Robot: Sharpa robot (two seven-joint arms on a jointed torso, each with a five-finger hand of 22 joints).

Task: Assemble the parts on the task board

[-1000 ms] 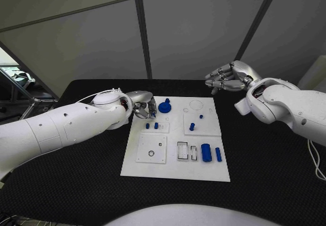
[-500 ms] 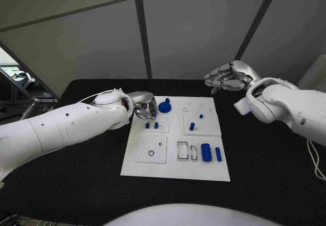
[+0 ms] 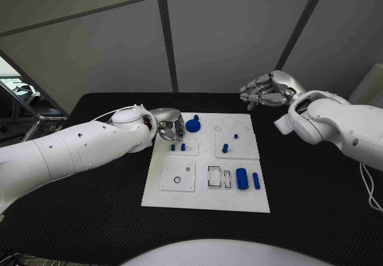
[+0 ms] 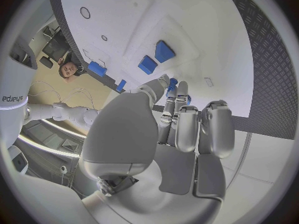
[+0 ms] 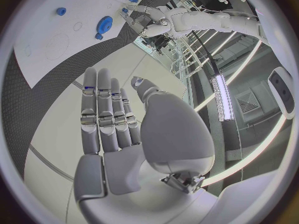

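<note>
Left hand at the board's far left corner, right hand raised off the board.
Left hand sits beside the round blue part on the white board, fingers curled; grasp cannot be told. Right hand part open, grasping nothing.

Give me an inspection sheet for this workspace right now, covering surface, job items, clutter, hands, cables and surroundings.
Surface: black table, textured top.
Job's things: white task board mid-table; blue round part at its far left; small blue pegs beside it; two blue cylinders lying near the right edge.
Clutter: nothing seen.
Hands: left hand by the blue round part, fingers curled, contact unclear; right hand raised beyond the board's far right corner, holding nothing.
Cables: thin white cable at the table's right edge.
Surroundings: grey panel walls behind.
</note>
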